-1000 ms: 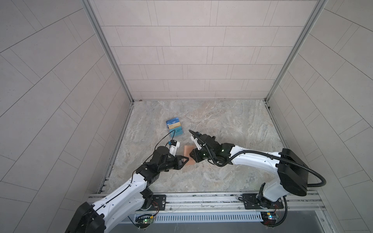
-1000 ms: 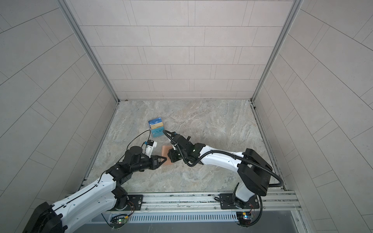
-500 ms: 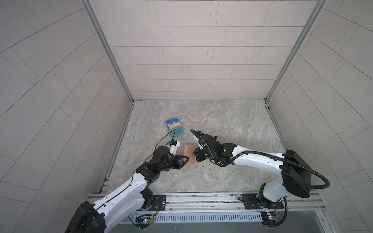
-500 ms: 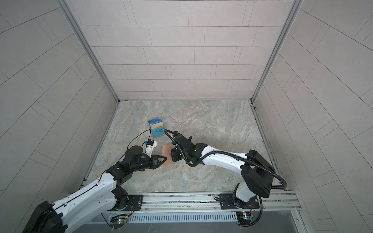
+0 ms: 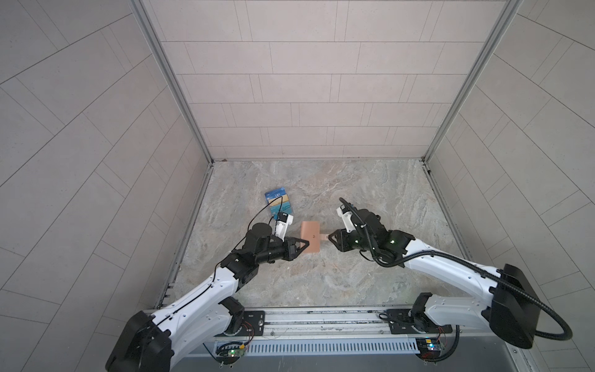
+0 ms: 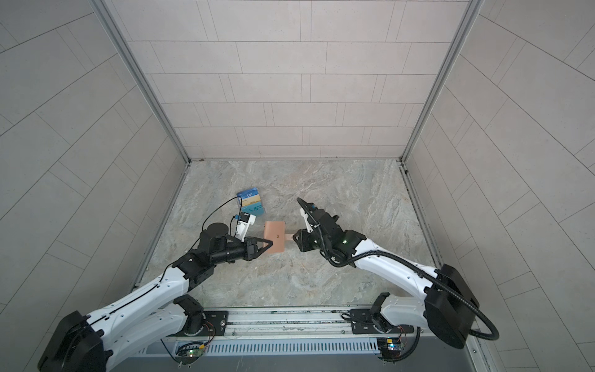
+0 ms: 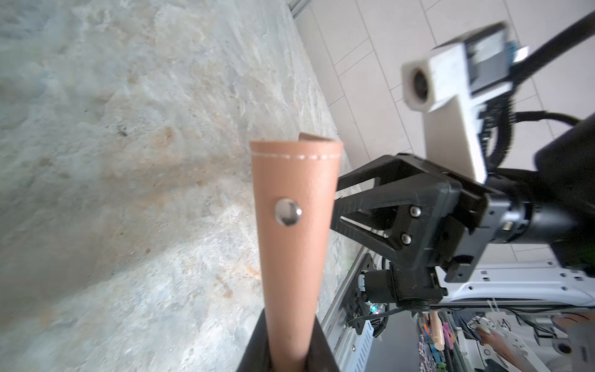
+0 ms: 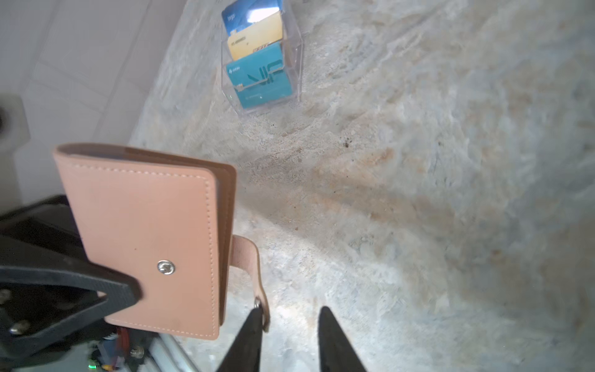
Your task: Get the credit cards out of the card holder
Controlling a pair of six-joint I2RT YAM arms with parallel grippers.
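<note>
Cards in blue (image 8: 248, 13), gold (image 8: 254, 35) and teal (image 8: 260, 77) stand tiered in a clear box (image 8: 297, 48) on the desk (image 8: 418, 193), beyond the card holder (image 8: 145, 238). We see that holder folded shut, contents hidden, held clear of the desk with the left jaws clamped on its edge near the snap (image 8: 166, 267). Its tab (image 8: 246, 257) hangs loose, touching one finger of the right jaws, which stand apart. The left arm (image 5: 206, 286) and right arm (image 5: 450, 267) reach low toward the middle. We read "VIP" on the teal card.

Your arms meet at the card holder (image 6: 274, 236).
Your left gripper (image 6: 269, 243) clamps its tan edge over the marble tabletop (image 6: 338, 193); the tab (image 6: 287, 237) sticks out toward your right gripper (image 6: 294, 239), just beside it.
</note>
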